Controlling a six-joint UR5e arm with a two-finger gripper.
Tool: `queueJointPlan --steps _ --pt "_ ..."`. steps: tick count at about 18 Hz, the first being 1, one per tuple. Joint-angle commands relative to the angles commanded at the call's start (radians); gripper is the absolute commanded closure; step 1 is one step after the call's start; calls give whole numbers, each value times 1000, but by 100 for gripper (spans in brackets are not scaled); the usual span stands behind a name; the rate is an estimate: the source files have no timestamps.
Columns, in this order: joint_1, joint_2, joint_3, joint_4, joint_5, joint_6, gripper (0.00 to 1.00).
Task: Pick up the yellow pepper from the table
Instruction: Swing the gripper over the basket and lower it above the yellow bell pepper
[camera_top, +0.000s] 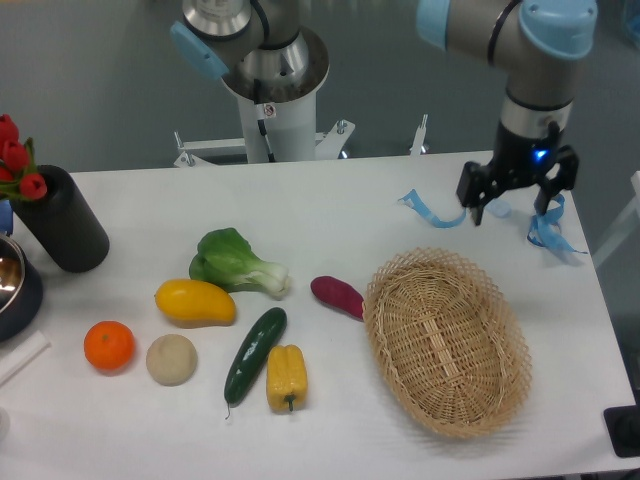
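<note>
The table (330, 210) is plain white; on it the yellow pepper (286, 376) is bright yellow with a green stem, the oval fruit (195, 302) is deeper yellow, the cucumber (255, 354) is dark green and the orange (108, 345) is vivid orange. The bok choy (236, 263) runs from green leaves to a pale stalk, the round potato (171, 358) is beige, the sweet potato (338, 296) is magenta-purple and the basket (446, 341) is tan woven wicker. The ribbons (548, 222) are light blue, the vase (62, 220) is black with red flowers (18, 160), and the gripper (515, 207) is black with a blue light.

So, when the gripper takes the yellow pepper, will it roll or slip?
The yellow pepper lies on its side on the table, and its blocky, lobed shape probably resists rolling. Its skin looks smooth and glossy, so the open gripper may slip unless it closes across the flatter sides.
</note>
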Motion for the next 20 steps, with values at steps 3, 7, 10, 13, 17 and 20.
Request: queueJointPlan --steps 3,7,10,13,17,20 --pt "-58 -52 35 2 0 -70 0" --pt "-138 -95 52 3 0 -120 0" --pt "-192 -112 52 15 0 -123 0" --pt "-236 -129 42 23 0 -108 0" --pt "-295 -192 43 89 6 -109 0" --pt "-333 -226 43 104 8 -115 0"
